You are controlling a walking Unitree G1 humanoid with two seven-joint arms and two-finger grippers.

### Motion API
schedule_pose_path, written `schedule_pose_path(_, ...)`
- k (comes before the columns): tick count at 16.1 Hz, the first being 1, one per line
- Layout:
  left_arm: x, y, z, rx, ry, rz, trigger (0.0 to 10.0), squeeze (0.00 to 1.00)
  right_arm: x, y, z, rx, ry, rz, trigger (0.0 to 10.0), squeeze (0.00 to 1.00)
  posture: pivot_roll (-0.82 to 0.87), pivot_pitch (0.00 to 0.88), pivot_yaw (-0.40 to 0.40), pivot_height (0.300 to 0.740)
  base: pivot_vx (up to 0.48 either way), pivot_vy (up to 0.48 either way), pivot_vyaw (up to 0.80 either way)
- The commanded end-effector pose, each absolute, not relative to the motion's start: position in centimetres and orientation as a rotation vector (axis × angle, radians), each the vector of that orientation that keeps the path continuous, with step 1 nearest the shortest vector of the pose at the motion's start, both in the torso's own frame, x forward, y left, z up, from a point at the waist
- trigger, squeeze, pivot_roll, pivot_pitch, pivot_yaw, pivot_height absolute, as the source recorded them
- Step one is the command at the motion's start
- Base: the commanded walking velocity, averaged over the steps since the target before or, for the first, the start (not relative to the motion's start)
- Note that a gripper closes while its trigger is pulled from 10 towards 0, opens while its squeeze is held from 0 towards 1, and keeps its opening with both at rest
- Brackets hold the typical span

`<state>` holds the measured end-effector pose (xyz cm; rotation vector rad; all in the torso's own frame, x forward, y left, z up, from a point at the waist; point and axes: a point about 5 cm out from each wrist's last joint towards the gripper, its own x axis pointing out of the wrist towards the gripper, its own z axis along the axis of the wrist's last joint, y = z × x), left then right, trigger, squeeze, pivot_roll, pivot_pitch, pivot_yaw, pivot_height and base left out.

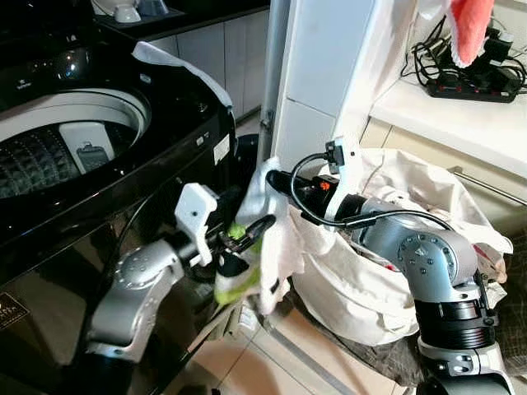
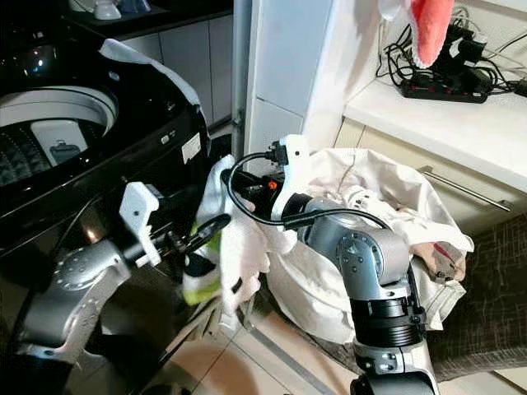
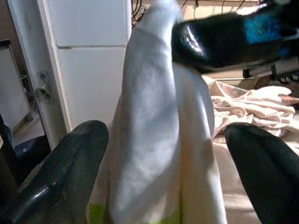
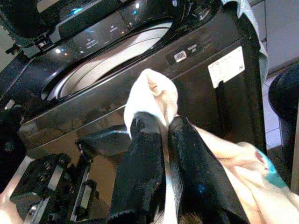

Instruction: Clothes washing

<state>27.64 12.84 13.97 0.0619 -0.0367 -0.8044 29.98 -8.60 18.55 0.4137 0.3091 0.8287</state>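
Closest to me, the left gripper (image 1: pixel 247 234) reaches out in front of the black washing machine (image 1: pixel 99 164), its two fingers (image 3: pixel 60 172) spread apart with a white garment (image 1: pixel 268 239) hanging between them. That garment, white with a yellow-green patch low down, dangles in the gap between the machine's front corner and the laundry bag. The right gripper (image 4: pixel 159 135) comes in from the other side and has its fingers pinched together on the top fold of the same cloth, holding it up just beside the machine's edge. Behind the right arm sits a cream laundry bag (image 1: pixel 370 288) on a dark brown fabric-covered surface, stuffed with pale crumpled clothes. The washer's lid is up and its drum (image 1: pixel 58 148) lies open, well to the left of the hanging garment. Farther back, a white counter (image 1: pixel 461 111) carries a black power strip (image 1: pixel 473 86) and tangled cables, with a pink cloth (image 1: pixel 471 29) hanging above it.
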Motion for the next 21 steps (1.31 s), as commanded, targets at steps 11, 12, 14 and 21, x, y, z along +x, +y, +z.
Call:
schedule_pose_path(11, 28.42, 11.58, 13.21, 0.137, -0.041, -0.783, 8.3, 0.00, 29.02, -8.22, 18.76, 0.417, 0.314, 0.892, 0.0, 0.00, -0.01, 0.000, -0.057, 0.740, 0.000, 0.000, 0.00)
schedule_pose_path(12, 28.44, 11.63, 13.22, 0.135, -0.041, -0.779, 6.4, 0.00, 28.96, -8.24, 18.73, 0.417, 0.317, 0.894, 0.0, 0.00, 0.00, 0.000, -0.063, 0.740, 0.000, 0.000, 0.00)
schedule_pose_path(14, 28.38, 11.73, 13.15, 0.127, -0.036, -0.777, 0.0, 0.00, 28.91, -8.26, 18.77, 0.414, 0.320, 0.897, 0.0, 0.00, 0.00, 0.000, -0.066, 0.740, 0.000, 0.000, 0.00)
schedule_pose_path(21, 28.30, 11.73, 13.02, 0.113, -0.032, -0.782, 0.0, 0.00, 28.81, -8.43, 19.05, 0.419, 0.318, 0.896, 0.0, 0.00, -0.01, 0.000, -0.067, 0.740, 0.000, 0.000, 0.00)
